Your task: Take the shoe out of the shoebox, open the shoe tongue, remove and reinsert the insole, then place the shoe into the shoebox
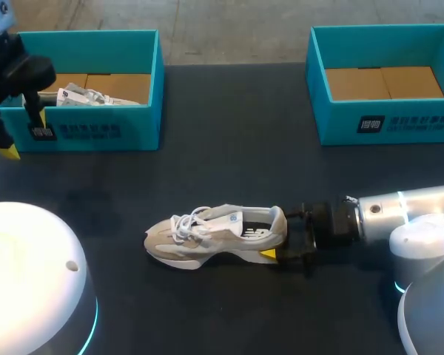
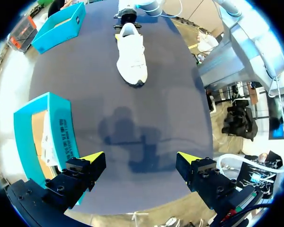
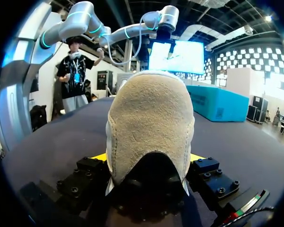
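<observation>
Pinching the sneaker [image 1: 207, 237] by its heel, my right gripper [image 1: 281, 235] likely steadies it for tongue opening; my left gripper [image 2: 141, 158] hangs open.

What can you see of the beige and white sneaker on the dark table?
The beige and white suede-look sneaker stands upright on its pale sole on the dark table. White laces lie loose over its tongue. Its toe points to the robot's left, its heel to the right, and the right gripper clamps the heel from both sides. Nothing else touches it.
</observation>
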